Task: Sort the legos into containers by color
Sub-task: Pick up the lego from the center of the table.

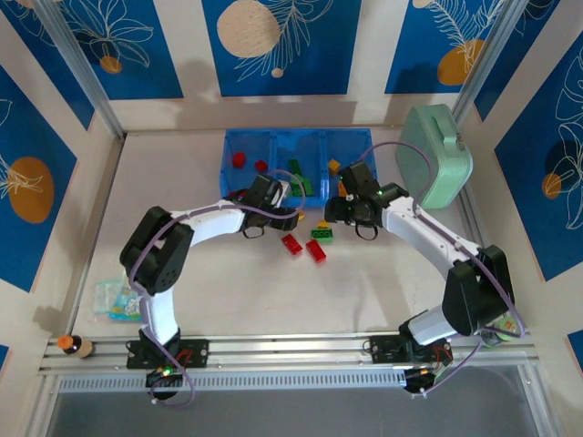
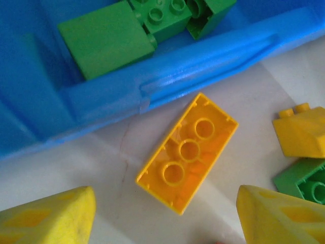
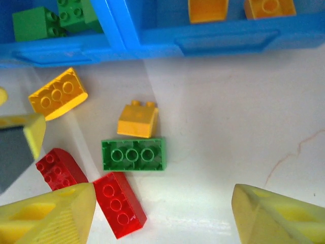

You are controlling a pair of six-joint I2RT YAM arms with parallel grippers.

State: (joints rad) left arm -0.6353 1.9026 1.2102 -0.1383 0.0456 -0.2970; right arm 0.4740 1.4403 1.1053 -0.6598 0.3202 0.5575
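While left fingers stand spread and released, gripping nothing, orange-yellow brick lies between them, clear of both pads, on surface just beside blue tray wall. Brick upside down: hollow underside with three round tubes facing up, long axis slanted. Green bricks inside tray beyond that wall. Right fingers likewise spread, empty. Ahead of them on surface: green brick underside up, small yellow sloped brick just beside it, two red bricks near one pad.

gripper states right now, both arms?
Left gripper: open, nothing held.
Right gripper: open, nothing held.
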